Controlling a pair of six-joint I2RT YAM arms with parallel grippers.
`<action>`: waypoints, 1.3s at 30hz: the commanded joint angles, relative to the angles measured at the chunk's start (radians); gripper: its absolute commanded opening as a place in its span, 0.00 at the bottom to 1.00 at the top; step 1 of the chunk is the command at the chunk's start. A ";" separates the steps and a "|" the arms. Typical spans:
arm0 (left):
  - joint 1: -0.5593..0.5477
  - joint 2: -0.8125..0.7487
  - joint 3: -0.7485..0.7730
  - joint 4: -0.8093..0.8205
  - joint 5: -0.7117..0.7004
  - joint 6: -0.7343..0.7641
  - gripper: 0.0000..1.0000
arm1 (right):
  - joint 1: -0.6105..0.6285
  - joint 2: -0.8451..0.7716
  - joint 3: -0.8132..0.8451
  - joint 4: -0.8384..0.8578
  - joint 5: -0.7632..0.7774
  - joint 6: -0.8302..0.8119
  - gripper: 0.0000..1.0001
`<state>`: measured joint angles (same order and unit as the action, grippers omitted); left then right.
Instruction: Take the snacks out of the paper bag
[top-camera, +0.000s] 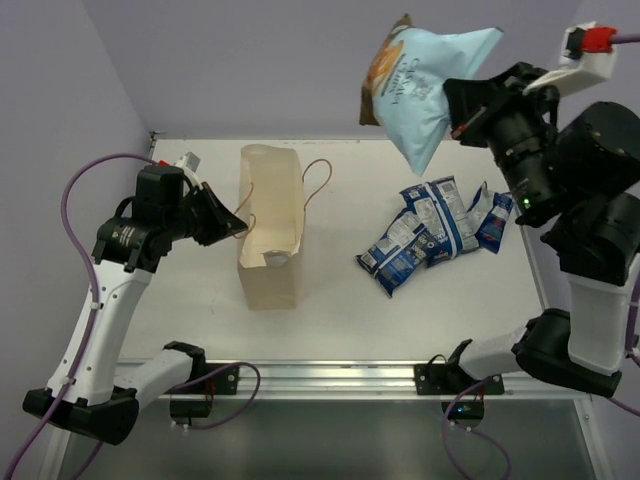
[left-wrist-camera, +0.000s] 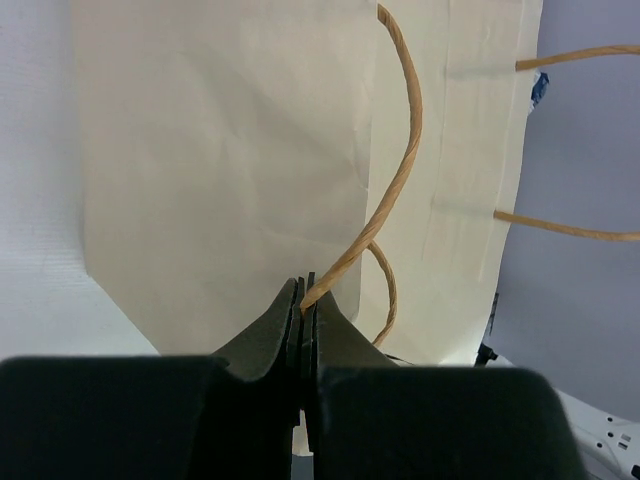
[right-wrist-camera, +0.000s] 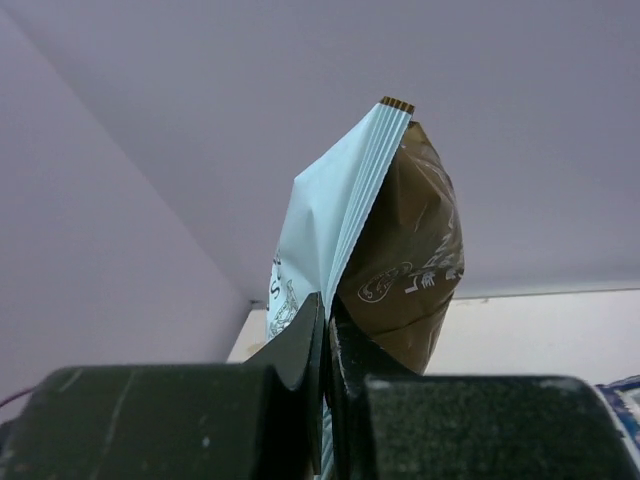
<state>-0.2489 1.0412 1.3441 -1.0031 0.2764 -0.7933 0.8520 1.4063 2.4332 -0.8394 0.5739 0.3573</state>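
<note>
On the left: left pincer (top-camera: 236, 224) pressed together on one thin brown cord handle (left-wrist-camera: 405, 170) of the paper bag (top-camera: 270, 235), with the cord pinched right at the tips. Bag resting on the desk (top-camera: 340, 320), left of centre. Its inside partly visible in the top external view, contents unclear. Second handle cut off by the left wrist view's right edge. Right of centre on the desk: heap of dark blue and white packets (top-camera: 432, 232), overlapping, count unclear. Far right, raised above the desk: right pincer (top-camera: 455, 118) clamped on the light blue chip bag (top-camera: 425, 80), gripped edge hidden between the tips in the wrist view.
</note>
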 joint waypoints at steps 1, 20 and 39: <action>0.005 0.000 0.039 0.000 -0.037 0.003 0.00 | -0.013 -0.027 -0.034 0.129 0.217 -0.193 0.00; 0.007 0.014 0.105 -0.022 -0.037 -0.034 0.00 | -0.249 0.153 -0.430 0.056 -0.067 0.016 0.00; 0.007 -0.020 0.049 -0.026 -0.056 -0.087 0.00 | -0.668 0.625 -0.316 0.054 -0.586 0.376 0.00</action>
<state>-0.2489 1.0458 1.4162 -1.0294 0.2321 -0.8555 0.2340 2.0769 2.2105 -0.8143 0.0589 0.6540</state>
